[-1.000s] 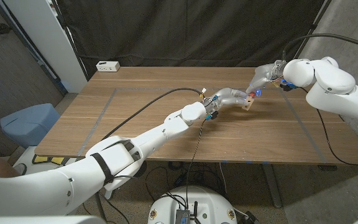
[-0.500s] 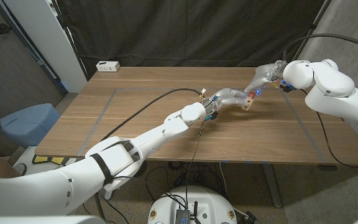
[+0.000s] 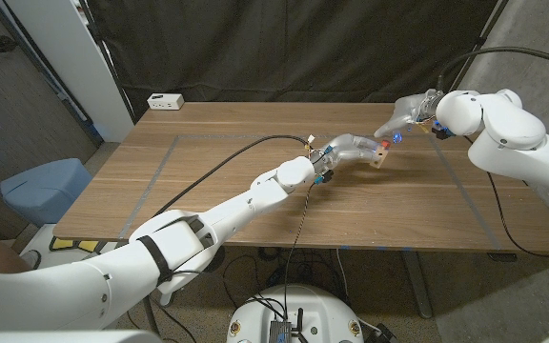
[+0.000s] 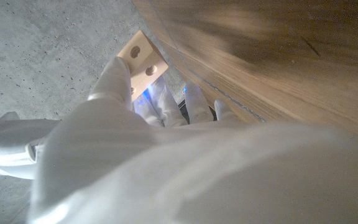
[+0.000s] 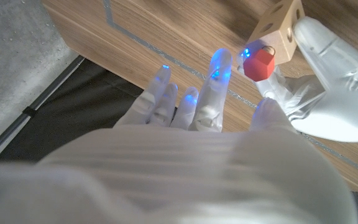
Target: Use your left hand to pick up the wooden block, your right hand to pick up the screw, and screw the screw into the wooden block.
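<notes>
My left hand [image 3: 349,149] holds the pale wooden block [image 3: 380,153] just above the table's far middle. In the left wrist view its fingers [image 4: 114,74] wrap the block [image 4: 143,59], whose two holes face out. A red screw [image 5: 263,63] sits against one face of the block [image 5: 279,26], beside the left hand's fingers [image 5: 328,50]. My right hand [image 3: 403,114] hovers just behind and above the block. Its fingers [image 5: 211,87] are spread with blue-lit tips, and the thumb lies just short of the screw, nothing pinched.
A white socket box [image 3: 165,100] lies at the table's far left corner. A black cable [image 3: 227,164] runs across the table [image 3: 208,191] to my left wrist. Grey tape lines mark the wood. A blue seat [image 3: 44,186] stands left of the table.
My right hand has barely moved. The left hand and block have stayed put.
</notes>
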Controlling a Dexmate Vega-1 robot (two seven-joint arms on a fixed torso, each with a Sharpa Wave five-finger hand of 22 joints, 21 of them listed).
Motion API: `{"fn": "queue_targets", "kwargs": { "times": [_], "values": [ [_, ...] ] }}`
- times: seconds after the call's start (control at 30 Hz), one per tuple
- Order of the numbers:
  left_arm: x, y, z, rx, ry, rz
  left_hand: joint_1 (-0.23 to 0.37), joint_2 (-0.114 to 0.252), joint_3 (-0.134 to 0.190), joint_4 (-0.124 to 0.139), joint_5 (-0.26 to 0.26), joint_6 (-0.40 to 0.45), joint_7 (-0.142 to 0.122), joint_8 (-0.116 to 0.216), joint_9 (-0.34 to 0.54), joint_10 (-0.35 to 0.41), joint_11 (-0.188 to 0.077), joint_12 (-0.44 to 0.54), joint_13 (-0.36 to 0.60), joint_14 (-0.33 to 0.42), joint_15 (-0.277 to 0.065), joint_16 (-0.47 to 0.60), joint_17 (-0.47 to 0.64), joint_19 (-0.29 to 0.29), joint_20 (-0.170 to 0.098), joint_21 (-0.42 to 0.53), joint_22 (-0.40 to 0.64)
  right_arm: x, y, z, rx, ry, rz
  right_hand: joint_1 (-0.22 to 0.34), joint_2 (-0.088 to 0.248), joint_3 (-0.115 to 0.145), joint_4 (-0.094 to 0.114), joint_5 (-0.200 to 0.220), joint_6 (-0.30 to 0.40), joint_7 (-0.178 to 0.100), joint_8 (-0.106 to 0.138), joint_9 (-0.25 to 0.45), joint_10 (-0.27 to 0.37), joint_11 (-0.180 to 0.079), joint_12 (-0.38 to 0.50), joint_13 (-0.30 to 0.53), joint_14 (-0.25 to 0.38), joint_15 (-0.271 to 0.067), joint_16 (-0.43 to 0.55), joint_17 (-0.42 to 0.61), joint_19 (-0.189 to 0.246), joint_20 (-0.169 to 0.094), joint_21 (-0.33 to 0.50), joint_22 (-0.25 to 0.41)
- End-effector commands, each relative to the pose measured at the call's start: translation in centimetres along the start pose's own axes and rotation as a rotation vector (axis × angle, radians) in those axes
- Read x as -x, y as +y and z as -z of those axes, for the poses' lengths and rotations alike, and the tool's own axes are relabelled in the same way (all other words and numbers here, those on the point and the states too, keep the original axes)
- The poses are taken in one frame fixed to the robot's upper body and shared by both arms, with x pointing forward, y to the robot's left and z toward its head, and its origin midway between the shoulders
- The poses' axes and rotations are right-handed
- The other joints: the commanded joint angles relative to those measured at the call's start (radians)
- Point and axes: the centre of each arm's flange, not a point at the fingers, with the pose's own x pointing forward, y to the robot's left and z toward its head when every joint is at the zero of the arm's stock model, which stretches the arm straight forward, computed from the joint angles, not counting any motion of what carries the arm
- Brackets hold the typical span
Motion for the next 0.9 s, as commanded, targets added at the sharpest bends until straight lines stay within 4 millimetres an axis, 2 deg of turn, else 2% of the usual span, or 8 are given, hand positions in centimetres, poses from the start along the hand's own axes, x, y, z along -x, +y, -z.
{"fn": "queue_targets", "kwargs": {
  "times": [0.03,0.27,0.37,0.47,0.67,0.77,0.9],
  "values": [
    [0.2,0.2,0.0,0.000,-0.008,-0.012,-0.008,0.024,0.027,0.026,0.008,0.087,0.024,0.005,0.001,0.007,-0.002,0.008,0.090,0.006,-0.044,-0.003,0.003,-0.006,0.003,-0.001,0.002,0.7,-0.1,0.2,-0.019,0.023,0.030,-0.013,0.000,-0.003,-0.002,0.013,-0.040,0.002,-0.021,0.005,-0.012,0.010,-0.006,0.003,-0.012,-0.085,-0.011,-0.001,-0.006,0.001,0.000,0.003],
    [0.3,0.5,-0.1,-0.004,-0.017,-0.023,-0.009,0.023,0.026,0.026,0.008,0.089,0.023,0.005,0.001,0.007,-0.002,0.008,0.090,0.006,-0.044,-0.003,0.003,-0.006,0.002,-0.001,0.002,1.4,-0.1,0.7,-0.071,0.032,0.079,-0.024,0.006,-0.006,0.001,0.017,-0.093,0.003,-0.048,0.009,-0.035,0.030,-0.009,0.004,-0.023,-0.069,-0.019,0.001,-0.017,0.010,-0.001,0.003],
    [0.4,0.7,-0.1,-0.007,-0.020,-0.032,-0.010,0.024,0.026,0.027,0.007,0.089,0.024,0.006,0.001,0.009,-0.002,0.009,0.090,0.005,-0.044,-0.003,0.003,-0.007,0.004,-0.001,0.002,1.7,0.0,1.1,-0.103,0.034,0.102,-0.026,0.007,-0.006,0.000,0.018,-0.120,0.002,-0.062,0.010,-0.039,0.029,-0.008,0.004,-0.027,-0.066,-0.021,0.000,-0.021,0.015,-0.002,0.003],
    [0.5,1.0,-0.2,-0.011,-0.022,-0.046,-0.010,0.023,0.025,0.027,0.007,0.091,0.024,0.006,0.001,0.010,-0.002,0.009,0.090,0.006,-0.045,-0.003,0.003,-0.007,0.004,-0.001,0.002,2.0,0.2,1.3,-0.144,0.033,0.128,-0.025,0.010,-0.005,-0.001,0.019,-0.139,0.006,-0.072,0.011,-0.047,0.039,-0.008,0.005,-0.035,-0.059,-0.025,0.000,-0.021,0.027,0.000,0.003],
    [0.7,1.3,-0.2,-0.013,-0.027,-0.064,-0.010,0.022,0.025,0.026,0.007,0.092,0.023,0.007,0.001,0.011,-0.002,0.009,0.090,0.007,-0.045,-0.003,0.003,-0.006,0.004,-0.001,0.002,2.4,0.6,1.6,-0.222,0.020,0.171,-0.022,0.019,-0.002,-0.004,0.019,-0.158,0.010,-0.083,0.012,-0.049,0.050,-0.006,0.005,-0.043,-0.045,-0.027,0.000,-0.023,0.040,0.000,0.003],
    [0.7,1.6,-0.3,-0.015,-0.033,-0.072,-0.009,0.022,0.025,0.026,0.007,0.094,0.024,0.007,0.001,0.011,-0.002,0.009,0.089,0.007,-0.046,-0.002,0.003,-0.005,0.002,-0.001,0.002,2.5,0.9,1.8,-0.266,0.020,0.192,-0.022,0.023,-0.003,-0.007,0.018,-0.171,0.011,-0.092,0.013,-0.053,0.075,-0.005,0.006,-0.044,-0.037,-0.026,0.001,-0.021,0.043,0.001,0.003],
    [0.7,2.2,-0.5,-0.020,-0.045,-0.085,-0.010,0.021,0.024,0.026,0.006,0.094,0.024,0.007,0.001,0.012,-0.002,0.009,0.089,0.007,-0.046,-0.002,0.003,-0.004,0.002,0.000,0.002,2.6,1.2,1.9,-0.318,0.019,0.223,-0.021,0.025,-0.003,-0.008,0.018,-0.180,0.014,-0.098,0.013,-0.055,0.081,-0.004,0.006,-0.044,-0.031,-0.025,0.001,-0.020,0.045,0.002,0.003]
  ]
}}
